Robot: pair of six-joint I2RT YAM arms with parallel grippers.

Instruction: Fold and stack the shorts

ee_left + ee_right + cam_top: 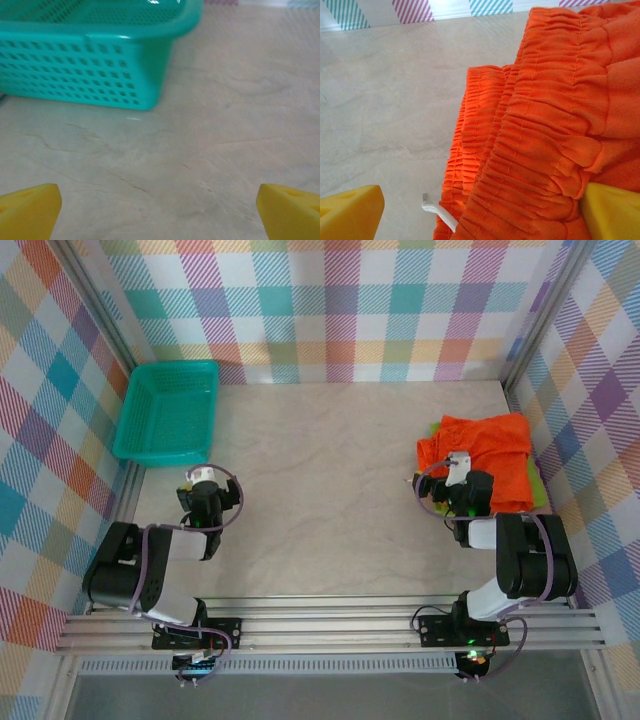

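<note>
The orange shorts lie folded at the right of the table, on top of a pile. A strip of the lime green shorts shows under their right edge; the pink pair is hidden. My right gripper hovers open over the pile's near left corner. In the right wrist view its yellow fingertips stand wide apart above the orange shorts' gathered waistband, and a white drawstring end pokes out. My left gripper is open over bare table, holding nothing.
A teal mesh basket sits at the back left, close ahead of the left gripper and seen as a perforated wall. Checked walls enclose the table on three sides. A metal rail runs along the near edge.
</note>
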